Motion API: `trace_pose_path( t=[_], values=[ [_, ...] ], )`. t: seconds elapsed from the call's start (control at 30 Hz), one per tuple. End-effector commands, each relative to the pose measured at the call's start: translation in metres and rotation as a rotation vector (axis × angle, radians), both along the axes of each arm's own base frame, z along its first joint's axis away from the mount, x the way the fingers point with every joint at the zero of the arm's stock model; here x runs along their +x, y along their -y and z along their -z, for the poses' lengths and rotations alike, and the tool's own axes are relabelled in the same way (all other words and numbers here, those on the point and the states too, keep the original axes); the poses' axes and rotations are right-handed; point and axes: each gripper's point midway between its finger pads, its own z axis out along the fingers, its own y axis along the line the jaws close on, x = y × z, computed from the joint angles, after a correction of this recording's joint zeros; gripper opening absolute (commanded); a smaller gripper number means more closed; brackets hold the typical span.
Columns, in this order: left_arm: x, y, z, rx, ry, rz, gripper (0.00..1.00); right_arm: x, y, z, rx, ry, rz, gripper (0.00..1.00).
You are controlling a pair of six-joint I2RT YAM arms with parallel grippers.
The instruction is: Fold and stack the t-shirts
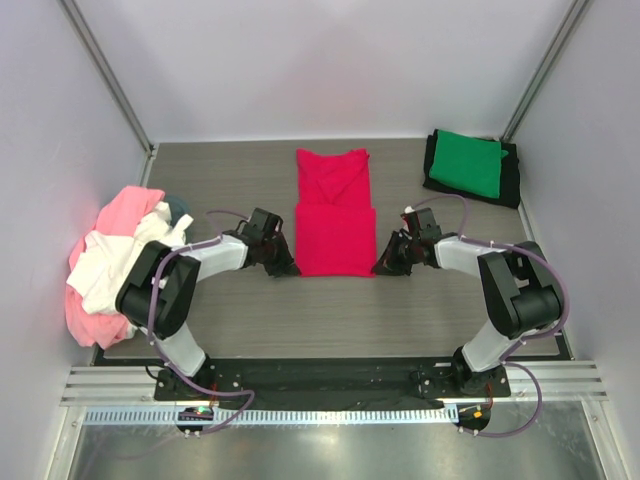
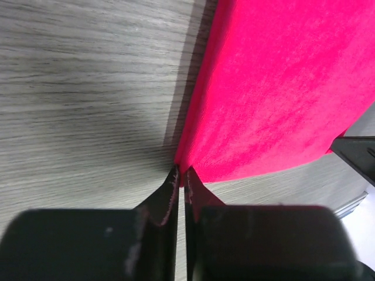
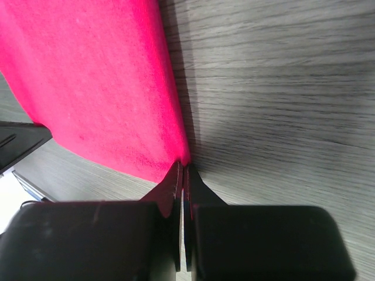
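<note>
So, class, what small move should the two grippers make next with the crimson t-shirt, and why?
Probably lift both corners slightly, together: the left gripper and right gripper are each shut on a near corner of the crimson t-shirt, which lies flat.

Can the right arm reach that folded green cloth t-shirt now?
Probably not yet: the way to the green cloth t-shirt looks free, but the right gripper is shut on the crimson cloth t-shirt's corner.
</note>
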Motion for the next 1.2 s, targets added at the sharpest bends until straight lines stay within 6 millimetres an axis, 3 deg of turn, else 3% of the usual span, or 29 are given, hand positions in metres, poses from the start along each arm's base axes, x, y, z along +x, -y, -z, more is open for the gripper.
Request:
trace_pose_path(
  t=[0.0, 0.23, 0.43, 0.67, 0.77, 0.9, 0.97, 1.07, 1.1, 1.17],
  values=[
    [-0.007, -0.003, 0.017, 0.031, -0.031, 0.004, 0.0, -0.012, 0.006, 0.015, -0.025, -0.043, 0.003, 0.01],
    [-0.025, 0.006, -0.01, 0.013, 0.0, 0.022, 0.0, -0.032, 0.008, -0.003, -0.008, -0.04, -0.005, 0.01],
    [-0.064, 0.012, -0.049, 0.033, 0.056, 0.047, 0.0, -0.068, 0.015, -0.038, 0.013, -0.017, -0.012, 0.01],
    [-0.128, 0.012, -0.092, 0.034, 0.102, 0.102, 0.0, -0.121, 0.029, -0.082, 0.033, -0.018, 0.035, 0.01],
    [-0.137, 0.008, -0.106, 0.047, 0.125, 0.094, 0.0, -0.13, 0.03, -0.103, 0.056, 0.013, 0.042, 0.01],
    [-0.13, -0.004, -0.133, 0.075, 0.196, 0.059, 0.0, -0.115, 0.037, -0.136, 0.012, 0.092, 0.054, 0.01],
    [-0.119, -0.009, -0.148, 0.118, 0.244, 0.046, 0.0, -0.106, 0.038, -0.139, -0.021, 0.085, 0.049, 0.01],
    [-0.108, -0.01, -0.151, 0.169, 0.243, 0.063, 0.0, -0.084, 0.039, -0.152, -0.066, 0.115, 0.05, 0.01],
    [-0.102, -0.006, -0.161, 0.158, 0.258, 0.06, 0.0, -0.075, 0.038, -0.163, -0.071, 0.144, 0.052, 0.01],
    [-0.089, -0.006, -0.162, 0.171, 0.256, 0.051, 0.0, -0.061, 0.039, -0.161, -0.106, 0.136, 0.048, 0.01]
  ],
)
